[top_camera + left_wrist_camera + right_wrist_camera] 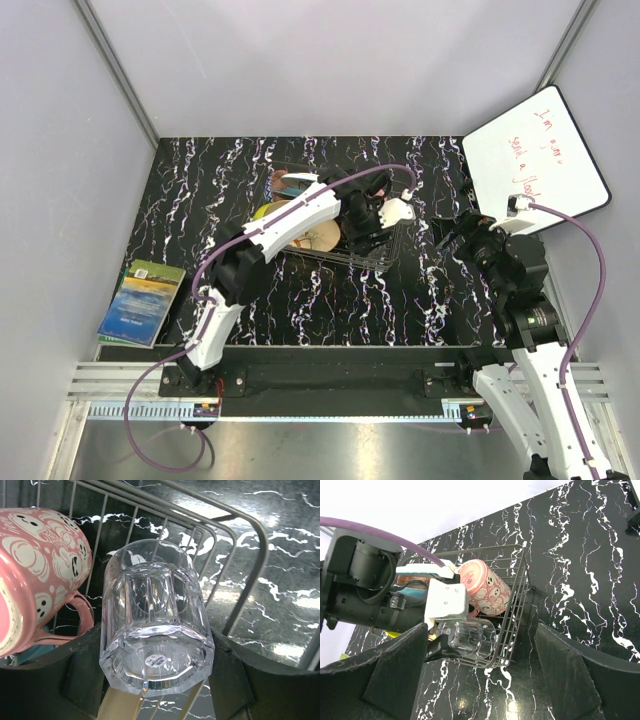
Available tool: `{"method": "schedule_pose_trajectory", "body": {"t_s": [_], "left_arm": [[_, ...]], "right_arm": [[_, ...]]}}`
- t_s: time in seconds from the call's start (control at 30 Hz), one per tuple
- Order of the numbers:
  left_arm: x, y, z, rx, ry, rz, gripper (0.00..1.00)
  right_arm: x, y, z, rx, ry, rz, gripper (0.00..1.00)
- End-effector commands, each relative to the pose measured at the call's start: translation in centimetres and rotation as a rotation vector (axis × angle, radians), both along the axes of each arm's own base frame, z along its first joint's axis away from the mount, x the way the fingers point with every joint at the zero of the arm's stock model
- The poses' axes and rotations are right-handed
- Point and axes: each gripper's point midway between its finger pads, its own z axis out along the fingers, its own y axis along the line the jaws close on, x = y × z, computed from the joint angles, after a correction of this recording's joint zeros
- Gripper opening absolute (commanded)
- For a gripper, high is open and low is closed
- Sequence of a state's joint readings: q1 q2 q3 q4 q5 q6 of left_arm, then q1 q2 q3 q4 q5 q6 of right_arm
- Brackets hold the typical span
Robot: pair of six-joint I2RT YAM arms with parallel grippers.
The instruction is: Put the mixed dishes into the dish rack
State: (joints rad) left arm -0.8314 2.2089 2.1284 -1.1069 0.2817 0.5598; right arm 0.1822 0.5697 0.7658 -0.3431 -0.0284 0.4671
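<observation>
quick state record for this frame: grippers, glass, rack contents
left gripper: closed on clear glass, inside dish rack
clear glass: on its side, base toward left wrist camera, beside pink mug
pink mug: lying in rack
right gripper: open, empty, above table right of rack
status: glass not released yet

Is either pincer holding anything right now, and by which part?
The left pincer grips the glass across its thick base, lying sideways in the rack. The right pincer is open, empty.
</observation>
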Motion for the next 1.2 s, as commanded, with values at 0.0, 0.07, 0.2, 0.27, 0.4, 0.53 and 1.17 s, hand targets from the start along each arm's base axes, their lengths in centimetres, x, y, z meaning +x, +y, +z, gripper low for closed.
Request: {"method": "schedule_pose_trajectory", "body": {"t_s": [0.0,0.07,0.2,0.27,0.4,0.53,1.17], "left_arm": [[-1.4,0.7,-1.2,0.065,0.016,0.016,0.61],[-1.0,1.2,-1.7,0.102,-0.011,0.032,0.74],[-1.0,1.3,-1.8,0.108,-0.013,0.039,0.99],[-0.9,1.3,-1.7,0.106,-0.022,0.046,0.99],[-0.9,1.2,-1.1,0.091,-0.022,0.053,0.99],[-0.9,1.0,0.2,0.068,-0.029,0.069,0.99],[1.9,5.9,25.2,-0.285,-0.552,0.283,0.99]], "right_arm": [[-0.1,0.3,1.0,0.004,-0.038,0.017,0.95],[-0.1,0.2,0.9,0.0,-0.037,0.017,0.94],[-0.2,0.3,0.9,0.002,-0.037,0.022,0.93],[-0.2,0.4,1.0,0.005,-0.043,0.026,0.93],[-0.2,0.5,1.1,0.008,-0.044,0.029,0.93],[-0.2,0.5,1.2,0.007,-0.047,0.029,0.93],[1.9,0.3,-2.1,-0.063,0.146,0.011,1.0]]}}
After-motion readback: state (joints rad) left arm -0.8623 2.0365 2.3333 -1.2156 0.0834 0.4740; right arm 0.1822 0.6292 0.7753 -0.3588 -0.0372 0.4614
